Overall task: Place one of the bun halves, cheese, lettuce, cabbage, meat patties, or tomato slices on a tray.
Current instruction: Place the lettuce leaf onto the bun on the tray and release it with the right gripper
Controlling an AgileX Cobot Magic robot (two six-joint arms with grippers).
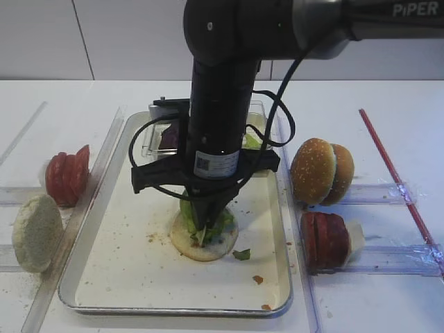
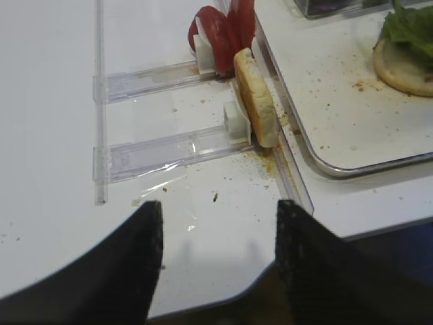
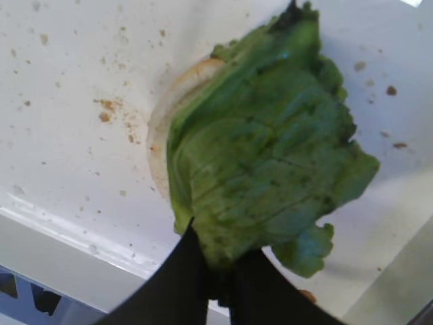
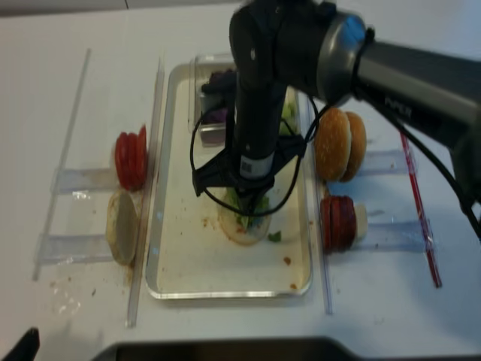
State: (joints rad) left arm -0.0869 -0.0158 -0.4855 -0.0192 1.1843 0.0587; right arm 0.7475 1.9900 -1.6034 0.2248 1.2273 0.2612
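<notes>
We're looking at the right end effector (image 1: 203,223) hanging straight down over the middle of the tray (image 1: 97,274), its fingers pressed together and pinching the lettuce (image 3: 264,156) by one edge. The leaf is dangling right under the tips and draping over a pale flat bun half (image 1: 203,246) that's lying on the tray floor directly below; from the wrist view we can't tell for sure whether the leaf is resting on the bread or just above it. A small green scrap (image 1: 241,254) is sitting just beside that bun.

Behind the right end effector, at the far end of the tray, a clear plastic box (image 1: 158,135) is holding purple leaves. Off to its right on the tabletop (image 1: 388,97), sesame bun halves (image 1: 321,171) are standing on edge, with meat patties (image 1: 325,239) and a whitish cheese slice (image 1: 354,234) nearer the camera. To its left, tomato slices (image 1: 67,175) and another pale bun (image 1: 37,232) are standing in clear racks.

The left end effector (image 2: 218,261) is hovering off-tray with its fingers spread, gripping nothing, with the rack bun ahead of it.
</notes>
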